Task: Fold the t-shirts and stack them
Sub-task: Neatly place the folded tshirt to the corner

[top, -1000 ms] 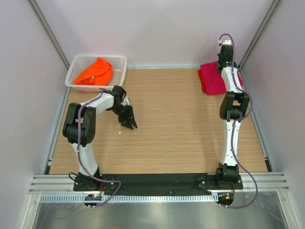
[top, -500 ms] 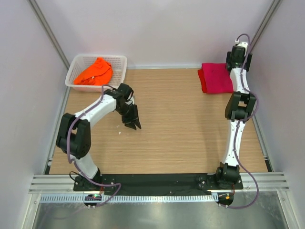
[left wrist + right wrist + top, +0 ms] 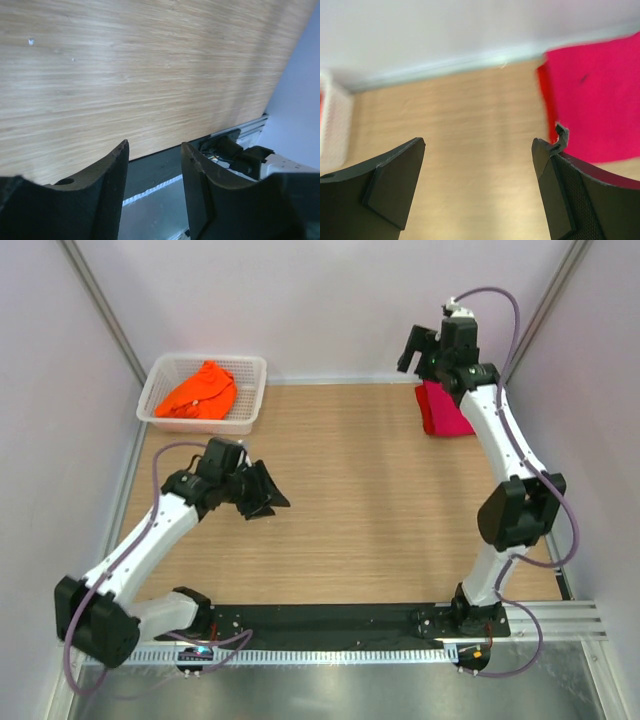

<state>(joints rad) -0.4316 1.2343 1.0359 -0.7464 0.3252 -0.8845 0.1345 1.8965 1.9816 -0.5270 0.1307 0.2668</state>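
A folded magenta-pink t-shirt (image 3: 449,412) lies on a red t-shirt (image 3: 426,412) at the table's back right corner; in the right wrist view the pink one (image 3: 600,100) fills the right side, with the red edge (image 3: 546,100) under it. A crumpled orange t-shirt (image 3: 200,390) sits in the white basket (image 3: 250,390). My right gripper (image 3: 418,352) hovers just left of the stack, open wide (image 3: 479,145) and holding nothing. Left of centre, my left gripper (image 3: 268,496) hangs over bare wood, jaws apart (image 3: 154,145) and empty.
The white lattice basket stands at the back left corner, its blurred edge (image 3: 332,125) showing in the right wrist view. White walls close in the back and both sides. A black rail (image 3: 330,618) with the arm bases runs along the near edge.
My right gripper has opened and swung up and left off the pink stack. My left arm has swung its base link outward, and its gripper has turned and spread wider.
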